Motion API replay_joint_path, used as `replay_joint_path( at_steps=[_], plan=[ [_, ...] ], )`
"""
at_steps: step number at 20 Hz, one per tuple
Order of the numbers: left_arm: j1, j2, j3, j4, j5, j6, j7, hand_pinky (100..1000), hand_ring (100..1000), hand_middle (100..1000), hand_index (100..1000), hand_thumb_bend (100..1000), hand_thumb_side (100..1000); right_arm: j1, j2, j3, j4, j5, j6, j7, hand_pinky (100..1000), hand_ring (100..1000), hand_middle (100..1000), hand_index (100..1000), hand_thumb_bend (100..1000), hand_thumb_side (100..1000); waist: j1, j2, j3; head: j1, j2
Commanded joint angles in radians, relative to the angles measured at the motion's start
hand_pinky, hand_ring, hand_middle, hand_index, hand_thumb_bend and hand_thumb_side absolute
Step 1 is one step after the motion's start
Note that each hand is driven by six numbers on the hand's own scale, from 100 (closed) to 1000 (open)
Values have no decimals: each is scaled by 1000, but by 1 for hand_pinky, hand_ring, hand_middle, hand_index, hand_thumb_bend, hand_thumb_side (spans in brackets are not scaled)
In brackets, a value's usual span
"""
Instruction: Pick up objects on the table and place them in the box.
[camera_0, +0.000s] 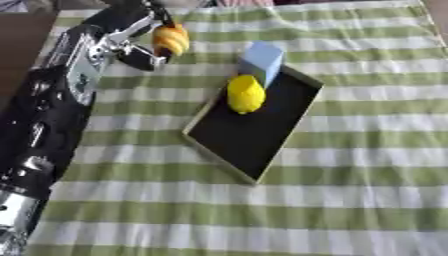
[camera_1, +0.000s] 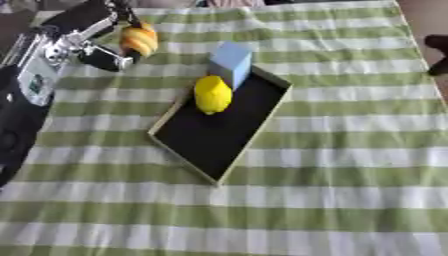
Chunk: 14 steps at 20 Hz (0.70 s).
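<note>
Two items already sit in the shallow black tray-like box (camera_0: 262, 142): yellow lemon (camera_0: 246, 93), pale blue block (camera_0: 262, 61). Left hand (camera_0: 131, 42), upper left, has fingers curled round an orange-yellow striped rounded object (camera_0: 171, 40), held above the striped worktop (camera_0: 350, 200). Probably light, smooth; a mid-body grip suits it.

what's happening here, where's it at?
The robot's left hand is curled round an orange-and-yellow rounded object, holding it above the striped tablecloth, up and to the left of the box. The shallow black-floored box already holds a lemon and a light blue block at its far end. The held object is not yet over the box. The right hand is only partly in view, at the right edge.
</note>
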<state>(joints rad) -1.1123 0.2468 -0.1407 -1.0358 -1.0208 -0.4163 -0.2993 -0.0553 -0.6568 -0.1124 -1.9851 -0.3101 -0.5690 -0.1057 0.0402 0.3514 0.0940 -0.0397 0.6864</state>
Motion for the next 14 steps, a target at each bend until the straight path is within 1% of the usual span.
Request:
replay_joint_path(
  at_steps=[1,4,7,11,14],
  plan=[
    [1,20,-67,-117,66,-57,-21,740,822,671,667,218,128,4,-33,-17,-15,-2,-5,-11,947,821,516,788,100,470,-5,-32,3,-7,8],
    [22,7,-114,-186,117,-80,-52,738,821,668,667,201,132,10,-33,-20,-15,-1,-7,-18,947,821,517,788,100,470,-6,-38,7,-8,12],
    [36,-11,-145,-227,156,-91,-94,736,819,665,666,168,140,13,-33,-20,-15,-2,-7,-20,947,821,517,788,100,470,-7,-44,9,-11,16],
    [51,-58,-168,-237,182,-93,-150,731,816,661,666,107,150,16,-32,-18,-15,-2,-5,-19,947,821,516,788,100,470,-9,-48,11,-14,20],
    [69,-93,-179,-242,193,-93,-185,728,814,658,667,100,161,18,-33,-18,-15,-2,-5,-18,947,821,516,788,100,470,-10,-50,11,-16,22]
  ],
)
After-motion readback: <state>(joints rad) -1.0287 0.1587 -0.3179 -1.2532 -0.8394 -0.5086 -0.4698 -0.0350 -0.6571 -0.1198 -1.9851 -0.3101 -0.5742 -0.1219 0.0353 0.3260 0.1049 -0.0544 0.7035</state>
